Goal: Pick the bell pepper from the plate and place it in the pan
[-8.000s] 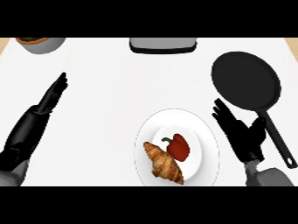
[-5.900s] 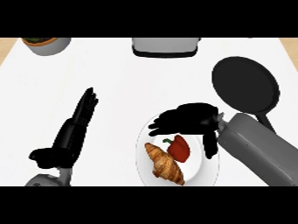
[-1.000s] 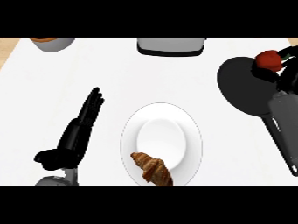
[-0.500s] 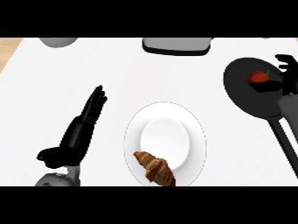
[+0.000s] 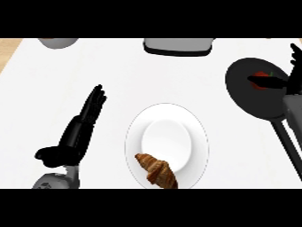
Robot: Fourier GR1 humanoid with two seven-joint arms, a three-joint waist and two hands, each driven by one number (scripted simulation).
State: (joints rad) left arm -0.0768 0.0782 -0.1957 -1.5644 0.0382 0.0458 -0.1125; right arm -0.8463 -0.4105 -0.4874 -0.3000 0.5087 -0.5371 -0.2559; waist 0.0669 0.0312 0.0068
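**Counter inventory, left to right: pepper in pan, both hands open**

1. Grey bowl (image 5: pixel 56 42), far left corner of the white counter (image 5: pixel 114 80). Cut by the upper edge of the view; contents cannot be told.

2. Left hand (image 5: pixel 75 133), left of centre. Fingers straight and together, pointing away and slightly right, thumb set off near the lower end. It holds nothing and lies well apart from the plate's left rim.

3. Grey appliance (image 5: pixel 178 46), far edge at centre. Dark base, light top, partly cut off by the upper edge.

4. White plate (image 5: pixel 168 133), centre, near side of the counter. Its middle is bare.

5. Croissant (image 5: pixel 157 170), brown, on the near part of the plate, slanting down to the right.

6. Black pan (image 5: pixel 245 95), right side, round. Its long handle runs toward the near right corner.

7. Bell pepper (image 5: pixel 265 80), red, small green stem showing. It lies inside the pan, in the far right part, partly hidden behind a dark finger.

8. Right hand (image 5: pixel 300 71), far right, over the pan's right rim. Fingers spread and extended, one reaching left across the pepper; nothing is clasped. Its grey forearm runs down beside the pan handle.
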